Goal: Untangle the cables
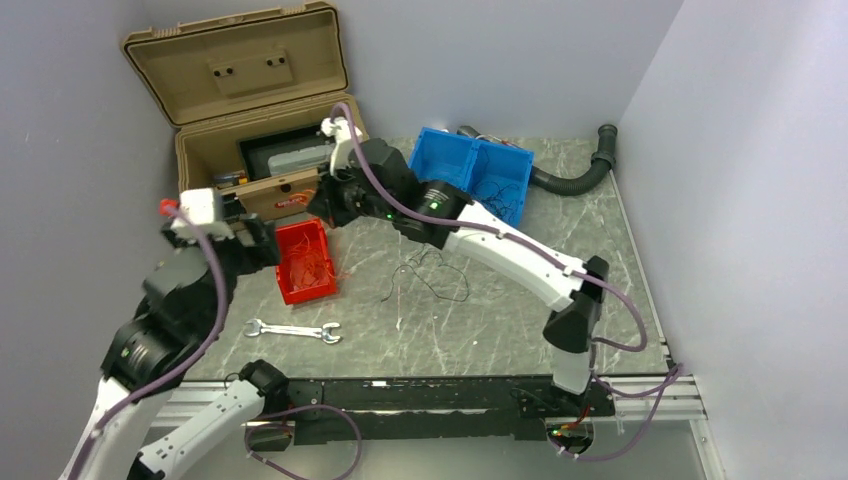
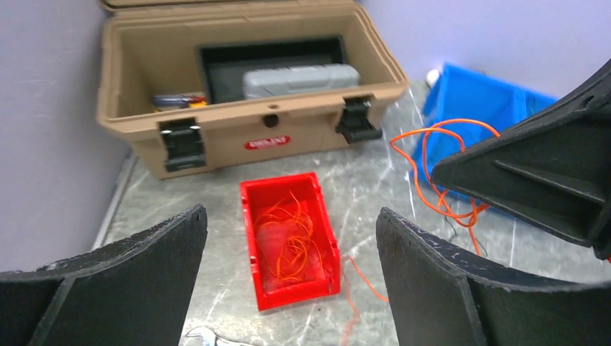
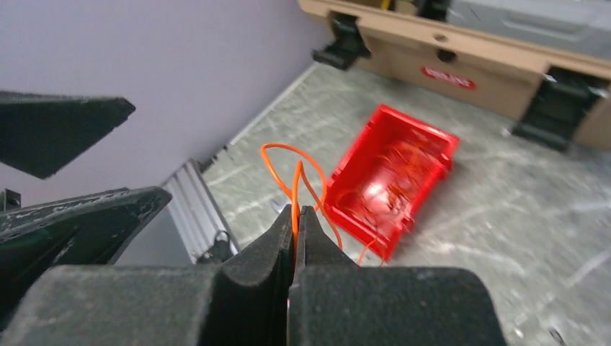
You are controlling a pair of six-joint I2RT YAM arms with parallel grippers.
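Note:
My right gripper [image 3: 295,211] is shut on a thin orange wire [image 3: 295,180] that loops up above its tips. It hangs above the table near the red bin [image 3: 431,135], and it also shows in the top view [image 1: 327,205]. From the left wrist view this orange wire [image 2: 441,137] dangles in loops from it. My left gripper [image 2: 292,213] is open and empty above the red bin [image 2: 251,238], which holds several orange wires [image 2: 295,241]. A loose tangle of thin black wires [image 1: 432,272] lies on the table right of the bin.
An open tan toolbox [image 1: 250,110] stands at the back left. Blue bins [image 1: 475,170] and a black ribbed hose [image 1: 575,172] are at the back. A wrench [image 1: 293,330] lies in front of the red bin [image 1: 290,292]. The left arm's gripper [image 1: 262,240] is beside the bin.

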